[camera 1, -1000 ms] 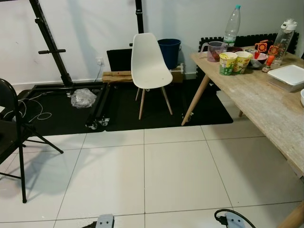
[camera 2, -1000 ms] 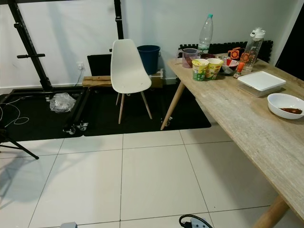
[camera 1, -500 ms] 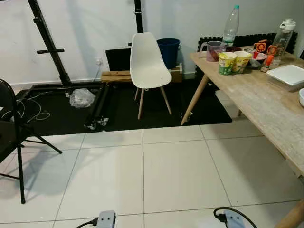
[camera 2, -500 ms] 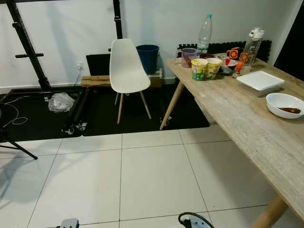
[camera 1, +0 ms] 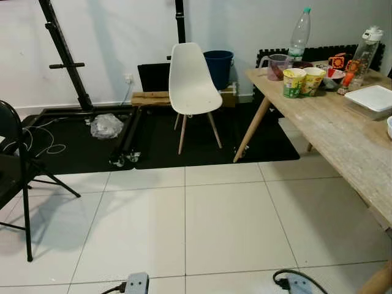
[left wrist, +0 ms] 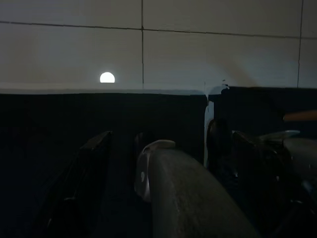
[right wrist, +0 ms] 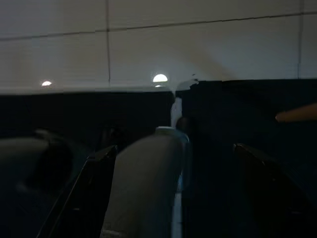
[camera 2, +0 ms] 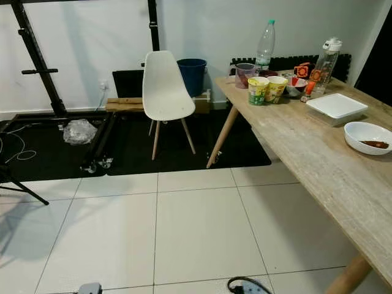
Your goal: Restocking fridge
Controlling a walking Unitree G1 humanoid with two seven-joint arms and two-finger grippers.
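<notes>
The table (camera 2: 318, 153) runs along my right, a white chair (camera 2: 164, 92) ahead. The food to restock, cups (camera 2: 267, 89) and bottle (camera 2: 264, 43), sits at its far end, nearer my right arm. Both grippers hang low; whether open, I cannot tell.

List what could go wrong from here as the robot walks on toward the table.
1. Cables loop out from the robot's own arms; the table edge could snag one.
2. The table's angled leg juts out over the mat, so a foot might clip it.
3. Cups and a tall bottle stand near the table's far corner; a bump could tip them.
</notes>
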